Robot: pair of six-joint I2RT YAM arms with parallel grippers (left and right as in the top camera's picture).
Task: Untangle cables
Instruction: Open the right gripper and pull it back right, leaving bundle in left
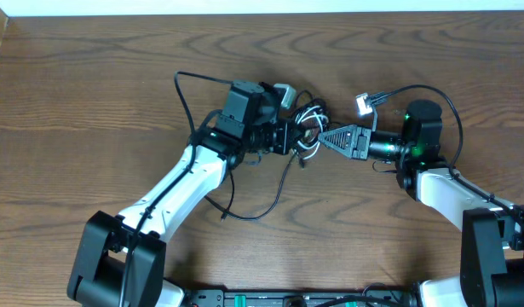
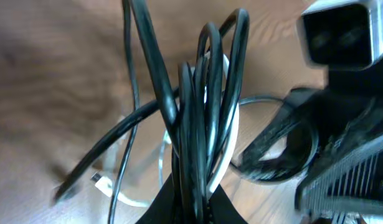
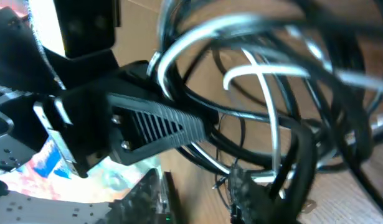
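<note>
My left jaws are clamped shut on the cables (image 1: 306,128) near the middle of the surface, anchoring the tangle, I judge. My right jaws point into its loops; I cannot tell whether they grip anything.

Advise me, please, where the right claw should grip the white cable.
Probably the white cable's outer loop, on the side facing the right claw, approached from there, away from the left claw: it bows clear of the black cables there; lower down it's clamped.
</note>
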